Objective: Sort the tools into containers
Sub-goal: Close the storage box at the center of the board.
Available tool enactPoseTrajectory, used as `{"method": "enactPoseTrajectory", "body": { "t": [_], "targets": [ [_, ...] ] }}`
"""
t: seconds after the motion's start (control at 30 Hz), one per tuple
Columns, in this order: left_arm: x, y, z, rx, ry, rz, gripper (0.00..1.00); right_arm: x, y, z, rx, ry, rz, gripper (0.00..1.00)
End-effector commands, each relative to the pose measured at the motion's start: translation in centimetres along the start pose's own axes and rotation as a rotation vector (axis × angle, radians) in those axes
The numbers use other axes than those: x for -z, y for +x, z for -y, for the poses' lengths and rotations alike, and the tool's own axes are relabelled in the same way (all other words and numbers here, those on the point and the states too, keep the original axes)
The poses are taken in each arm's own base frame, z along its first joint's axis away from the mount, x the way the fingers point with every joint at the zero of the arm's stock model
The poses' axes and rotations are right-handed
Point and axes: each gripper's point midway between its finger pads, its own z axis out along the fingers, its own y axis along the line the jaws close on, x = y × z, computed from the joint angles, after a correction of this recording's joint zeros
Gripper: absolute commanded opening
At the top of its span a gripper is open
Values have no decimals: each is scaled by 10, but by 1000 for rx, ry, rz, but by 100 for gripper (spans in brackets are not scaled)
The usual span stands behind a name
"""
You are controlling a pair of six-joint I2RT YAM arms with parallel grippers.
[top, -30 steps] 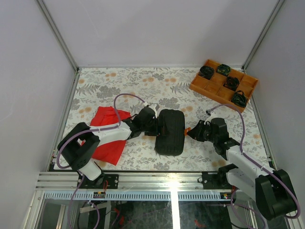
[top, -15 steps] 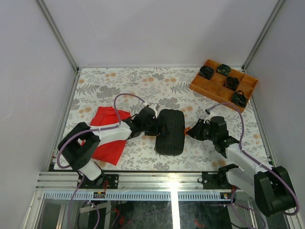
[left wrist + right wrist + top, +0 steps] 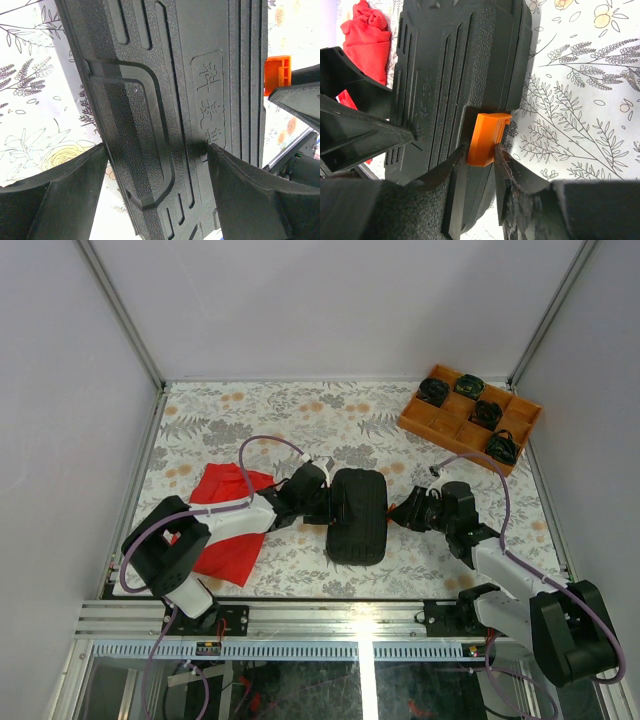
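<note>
– Jaws on the left gripper?
– Clamped at the edge of the case. 1 finger is over the top face and 1 is low at that edge, both touching the ribbed plastic.
– Right gripper?
– Nipped on the orange latch, with 1 fingertip against each side of it.
– Where is the case?
– Closed and flat on the flowered table, straight between the 2 sets of jaws. The left jaws are at 1 long edge and the right jaws at the opposite edge, where the latch sits.
– Anything else?
– A red cloth lies behind the left jaws, partly under that arm. An orange tray sits well beyond the right jaws, holding 4 black round items.
</note>
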Motion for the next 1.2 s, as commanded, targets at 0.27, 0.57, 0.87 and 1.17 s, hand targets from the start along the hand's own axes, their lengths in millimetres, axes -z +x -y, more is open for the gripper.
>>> {"method": "enactPoseTrajectory", "body": {
  "t": [0.27,0.57,0.87,1.17],
  "targets": [
    [-3,71,-74,-41,-262,-224,75,2,-46,-61,63,-249,125,35],
    [-6,71,-73,-44,-260,-229,75,3,-47,-66,61,-276,125,40],
    [-7,72,-73,-47,-260,-233,75,1,-43,-66,49,-290,113,44],
    [-6,75,-76,-44,-263,-238,75,-2,-41,-47,27,-193,125,43]
  ]
}}
